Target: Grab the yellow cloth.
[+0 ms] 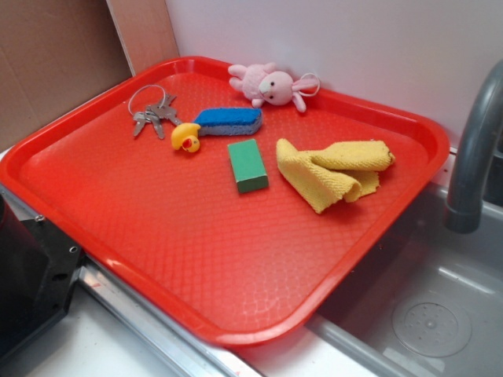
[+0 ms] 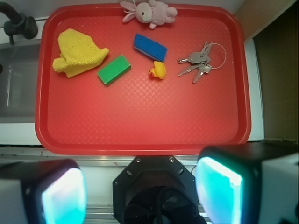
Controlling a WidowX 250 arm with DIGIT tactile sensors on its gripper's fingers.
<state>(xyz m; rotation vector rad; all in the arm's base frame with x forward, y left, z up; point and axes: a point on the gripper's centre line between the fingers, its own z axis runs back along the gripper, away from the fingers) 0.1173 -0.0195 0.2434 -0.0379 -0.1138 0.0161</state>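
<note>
The yellow cloth (image 1: 334, 172) lies crumpled and folded on the right part of the red tray (image 1: 196, 259). In the wrist view the yellow cloth (image 2: 77, 52) is at the tray's upper left. My gripper (image 2: 140, 193) is open and empty, its two fingers wide apart, high above the robot base and short of the red tray's near rim (image 2: 140, 148). The gripper is far from the cloth and does not show in the exterior view.
On the tray: a green sponge block (image 1: 247, 165), a blue sponge (image 1: 228, 120), a small yellow rubber duck (image 1: 186, 139), a bunch of keys (image 1: 153, 112), a pink plush bunny (image 1: 271, 84). A grey sink (image 1: 424, 314) and faucet (image 1: 475, 149) stand at the right.
</note>
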